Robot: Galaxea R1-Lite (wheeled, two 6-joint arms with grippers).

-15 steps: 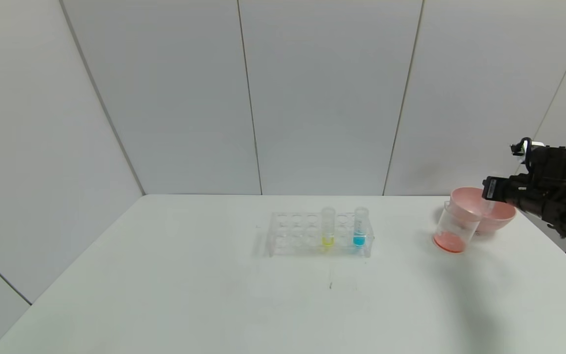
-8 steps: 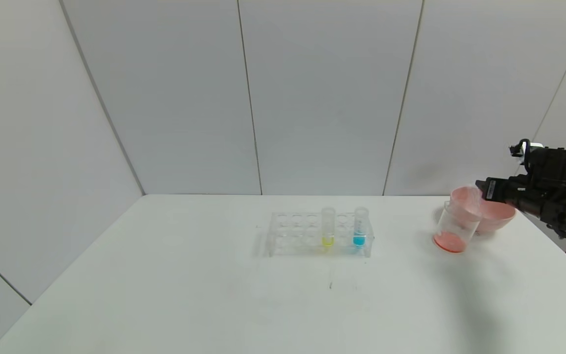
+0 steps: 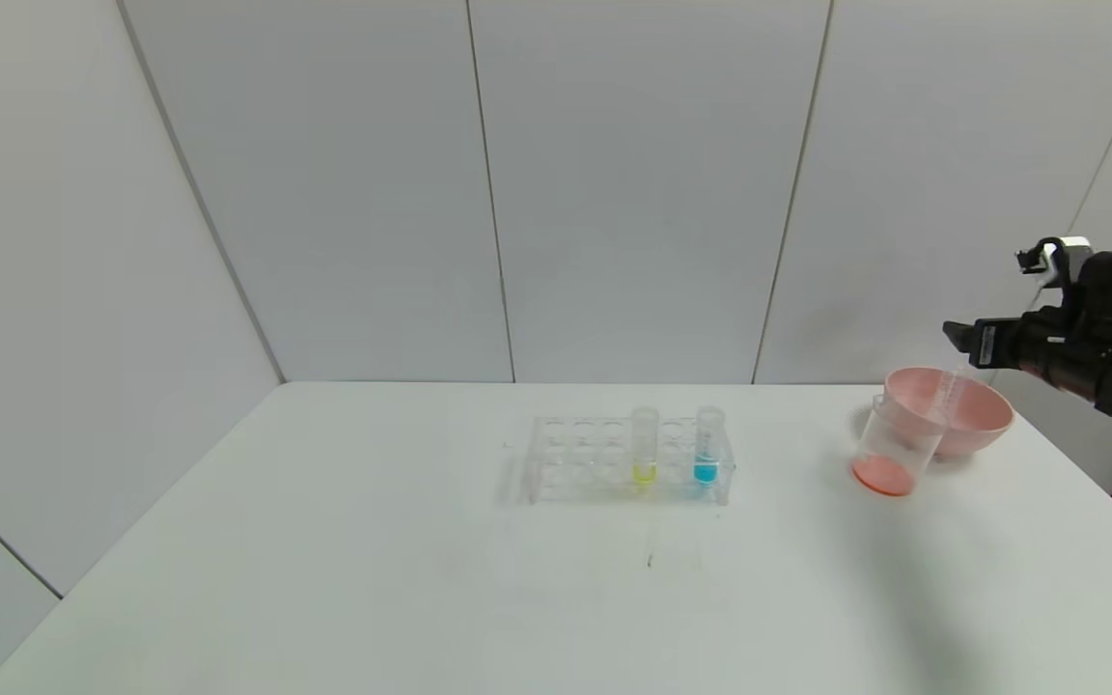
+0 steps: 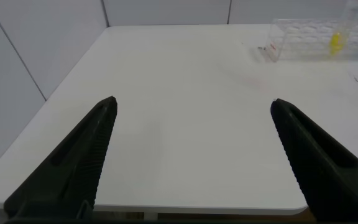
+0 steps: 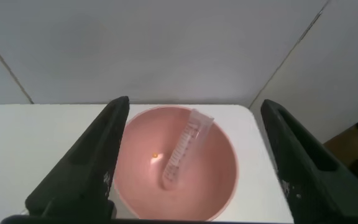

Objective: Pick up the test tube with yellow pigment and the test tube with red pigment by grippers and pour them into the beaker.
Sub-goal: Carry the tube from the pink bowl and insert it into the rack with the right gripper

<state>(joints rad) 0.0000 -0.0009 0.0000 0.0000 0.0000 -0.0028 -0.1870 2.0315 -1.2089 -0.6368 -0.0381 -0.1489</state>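
The test tube with yellow pigment (image 3: 645, 448) stands upright in a clear rack (image 3: 575, 456) at mid table; it also shows in the left wrist view (image 4: 336, 41). The beaker (image 3: 892, 447) stands right of the rack with orange-red liquid at its bottom. A clear tube (image 5: 182, 149), empty but for a trace, lies tilted inside the pink bowl (image 5: 216, 186). My right gripper (image 3: 967, 344) is open and empty, hovering above the bowl (image 3: 986, 420); the tube lies below its fingers in the right wrist view (image 5: 194, 104). My left gripper (image 4: 193, 102) is open and empty in front of the table's near edge.
A tube with blue liquid (image 3: 708, 446) stands in the rack right of the yellow one. The pink bowl sits just behind the beaker, close to the table's right edge. Grey wall panels close off the back.
My right gripper has risen up and away from the pink bowl. The clear tube now lies free in the bowl.
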